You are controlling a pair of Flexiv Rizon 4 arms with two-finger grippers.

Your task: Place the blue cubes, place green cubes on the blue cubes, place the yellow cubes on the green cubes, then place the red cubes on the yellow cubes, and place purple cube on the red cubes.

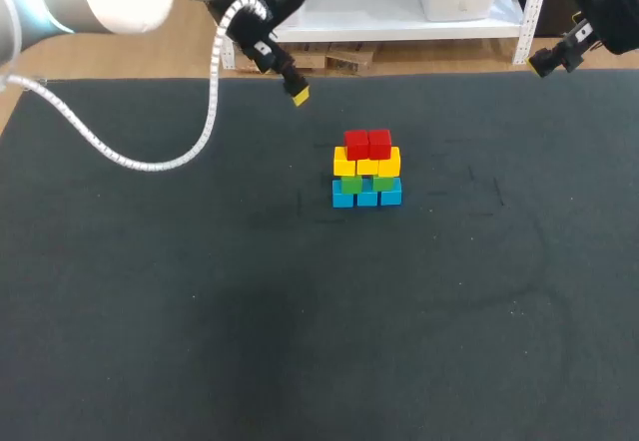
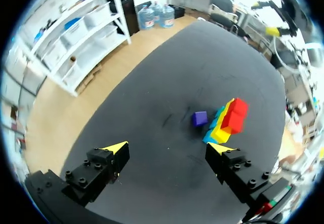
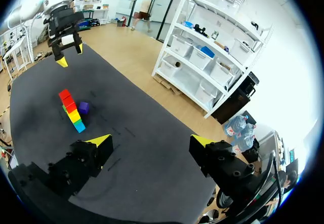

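A cube pyramid [image 1: 366, 170] stands mid-table: blue cubes [image 1: 366, 196] at the bottom, then green [image 1: 351, 185], yellow [image 1: 366, 165] and two red cubes [image 1: 367, 144] on top. The purple cube [image 2: 199, 118] lies on the mat just behind the stack [image 2: 228, 122], hidden from the head view; the right wrist view also shows the purple cube [image 3: 83, 107] beside the stack [image 3: 71, 110]. My left gripper [image 1: 295, 90] hangs open and empty above the far table edge, behind and left of the stack. At the far right corner my right gripper [image 1: 540, 63] is open and empty.
The dark mat [image 1: 200, 311] covers the whole table. A white ribbed cable [image 1: 150, 162] from my left arm droops over the far left part. My left gripper [image 3: 63, 57] shows beyond the stack in the right wrist view.
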